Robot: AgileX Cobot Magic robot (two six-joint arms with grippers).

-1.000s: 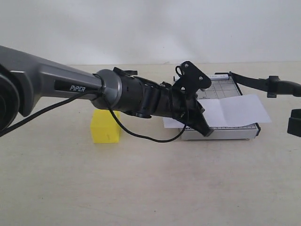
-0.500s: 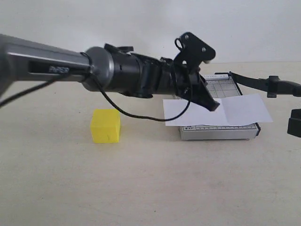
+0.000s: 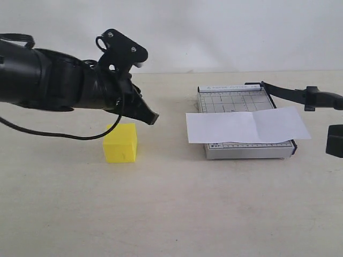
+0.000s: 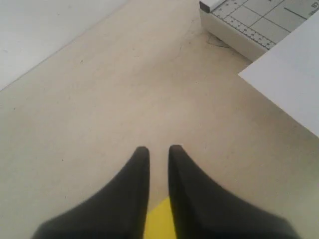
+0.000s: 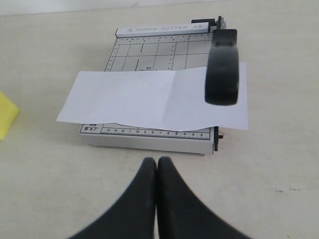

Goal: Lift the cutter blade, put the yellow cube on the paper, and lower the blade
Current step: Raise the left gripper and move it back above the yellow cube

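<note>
Jaws barely parted and empty, black left gripper (image 3: 152,117) hovers just above the bright yellow matte cube (image 3: 120,143); closed right gripper (image 5: 157,160) sits farther.

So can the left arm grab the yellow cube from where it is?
Probably yes. The left gripper hovers close above the yellow cube, with nothing between them. Its jaws are only slightly apart, though, so they would likely need to open wider first.

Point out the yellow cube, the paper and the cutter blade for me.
yellow cube (image 3: 120,147), exterior view, front face.
paper (image 3: 225,127), exterior view, left of the crease.
cutter blade (image 5: 222,69), right wrist view, rounded handle end.
</note>
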